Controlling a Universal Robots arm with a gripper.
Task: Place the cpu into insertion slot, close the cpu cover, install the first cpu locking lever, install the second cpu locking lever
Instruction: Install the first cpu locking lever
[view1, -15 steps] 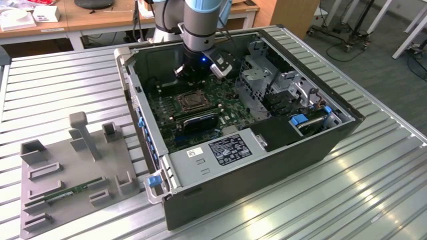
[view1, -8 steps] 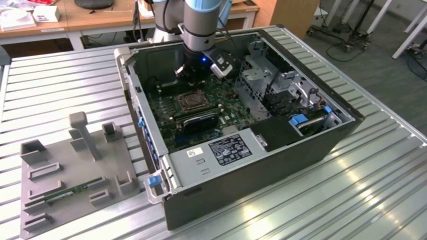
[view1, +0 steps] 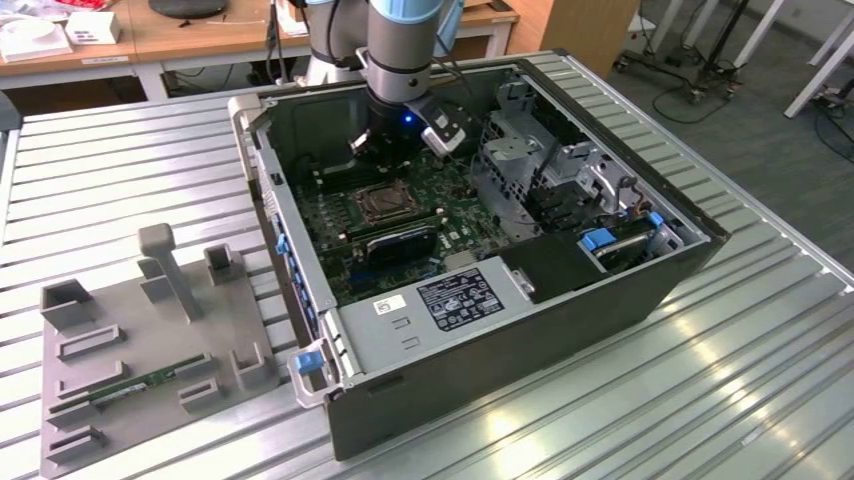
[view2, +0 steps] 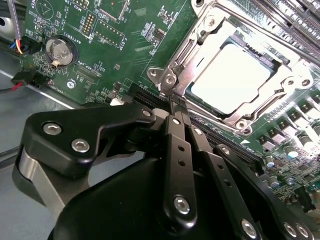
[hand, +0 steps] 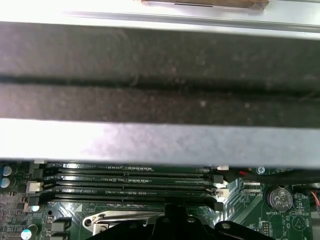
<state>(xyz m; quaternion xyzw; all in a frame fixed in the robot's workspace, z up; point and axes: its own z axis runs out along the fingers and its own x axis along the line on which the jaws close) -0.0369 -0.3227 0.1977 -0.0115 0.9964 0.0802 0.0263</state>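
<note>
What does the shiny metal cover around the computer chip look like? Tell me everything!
The cpu cover is a thin silvery metal frame with a big square hole, lying closed and flat over the pale cpu, which shows through it. Screws sit at its corners. The gripper, fingers shut, has its tips at the cover's corner, above the green board.

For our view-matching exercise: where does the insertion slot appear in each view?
Exterior view: insertion slot mid-board, beside the gripper.
Second wrist view: silvery square just beyond the gripper.
First wrist view: probably the silvery rim by the gripper.
Shared landmark: the gripper.
</note>
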